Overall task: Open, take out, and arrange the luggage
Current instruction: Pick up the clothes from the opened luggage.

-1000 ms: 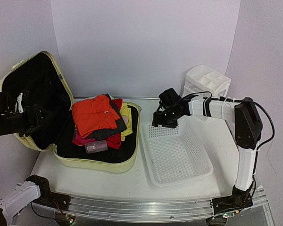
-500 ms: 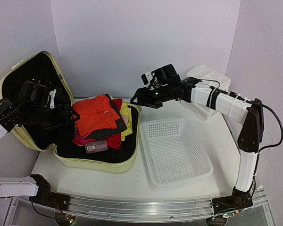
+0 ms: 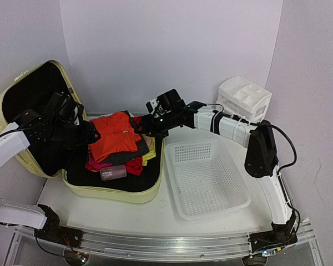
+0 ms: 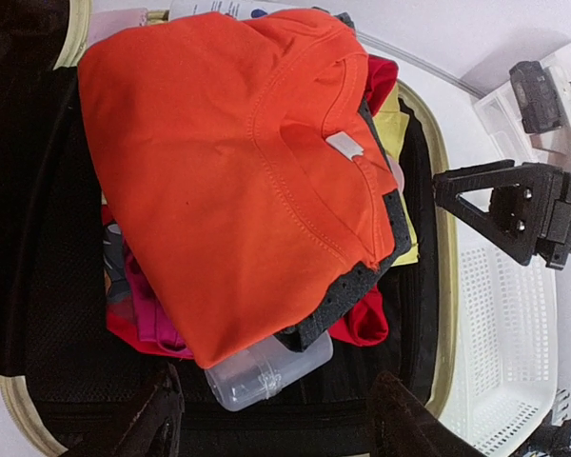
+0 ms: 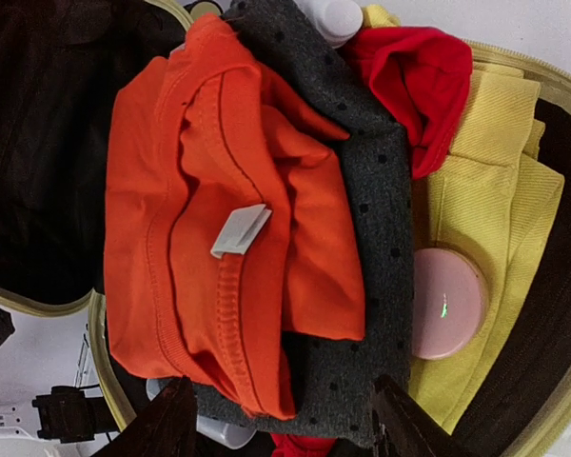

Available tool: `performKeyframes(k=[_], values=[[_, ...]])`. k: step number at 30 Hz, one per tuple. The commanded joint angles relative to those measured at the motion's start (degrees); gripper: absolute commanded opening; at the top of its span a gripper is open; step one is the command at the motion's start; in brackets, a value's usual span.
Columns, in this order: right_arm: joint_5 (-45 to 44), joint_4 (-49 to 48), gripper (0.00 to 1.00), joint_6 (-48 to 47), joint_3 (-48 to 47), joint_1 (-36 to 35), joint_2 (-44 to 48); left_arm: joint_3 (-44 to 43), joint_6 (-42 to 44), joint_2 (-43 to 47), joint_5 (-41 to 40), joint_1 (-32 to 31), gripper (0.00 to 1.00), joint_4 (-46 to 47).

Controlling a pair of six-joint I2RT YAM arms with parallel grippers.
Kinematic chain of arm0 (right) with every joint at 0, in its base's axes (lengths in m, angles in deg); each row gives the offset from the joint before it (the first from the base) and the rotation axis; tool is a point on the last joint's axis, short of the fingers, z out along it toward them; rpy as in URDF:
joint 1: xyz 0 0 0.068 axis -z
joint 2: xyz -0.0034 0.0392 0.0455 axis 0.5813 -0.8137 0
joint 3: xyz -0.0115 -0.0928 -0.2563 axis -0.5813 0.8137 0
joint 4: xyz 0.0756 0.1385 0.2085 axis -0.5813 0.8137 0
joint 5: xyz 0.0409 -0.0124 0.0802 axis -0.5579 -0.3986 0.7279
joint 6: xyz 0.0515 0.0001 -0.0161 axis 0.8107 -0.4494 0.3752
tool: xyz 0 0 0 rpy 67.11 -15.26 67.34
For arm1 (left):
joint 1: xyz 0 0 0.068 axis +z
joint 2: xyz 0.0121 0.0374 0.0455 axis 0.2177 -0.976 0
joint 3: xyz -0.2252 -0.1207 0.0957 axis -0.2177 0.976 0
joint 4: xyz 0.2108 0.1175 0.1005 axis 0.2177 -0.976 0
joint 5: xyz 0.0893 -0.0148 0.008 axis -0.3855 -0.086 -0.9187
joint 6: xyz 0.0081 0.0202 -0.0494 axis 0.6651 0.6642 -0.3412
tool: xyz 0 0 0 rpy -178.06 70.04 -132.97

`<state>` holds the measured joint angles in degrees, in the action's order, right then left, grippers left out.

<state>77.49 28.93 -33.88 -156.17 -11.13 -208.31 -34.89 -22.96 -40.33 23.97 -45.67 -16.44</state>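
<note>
luggage (image 3: 114,194) lies open at 9 o'clock on the counter (image 3: 139,217), fully packed. left pincer (image 3: 91,133) and right pincer (image 3: 146,126) hover over the orange shirt (image 3: 111,136), both spread wide and empty. i'd pinch only its top fold and lift straight up, leaving the grey garment (image 3: 132,152) behind.

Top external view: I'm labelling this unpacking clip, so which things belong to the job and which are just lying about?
In the job: pale yellow-green hard-shell suitcase, open; folded orange T-shirt topping its clothes pile; clear plastic box at its edge; left gripper and right gripper, both open above the pile.
Lying about for now: white mesh plastic basket, empty; white plastic drawer organizer.
</note>
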Motion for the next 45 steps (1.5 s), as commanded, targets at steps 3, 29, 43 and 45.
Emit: performKeyframes(k=[3,29,43,45], values=[[-0.2,-1.8,0.59,1.7,-6.0,-0.7,-3.0,1.7,-0.3,-3.6,6.1,5.8,0.66,5.4],[0.4,-1.8,0.41,0.3,-11.3,-4.0,-8.2,8.8,1.4,-8.1,15.4,13.6,0.66,12.9],[0.2,-3.5,0.72,-0.5,-10.7,-4.4,-7.8,13.1,1.1,-4.4,15.8,14.3,0.66,13.5],[-0.1,-3.9,0.71,0.0,-12.0,-4.4,-8.8,13.5,1.0,-3.7,15.7,14.4,0.67,13.7]])
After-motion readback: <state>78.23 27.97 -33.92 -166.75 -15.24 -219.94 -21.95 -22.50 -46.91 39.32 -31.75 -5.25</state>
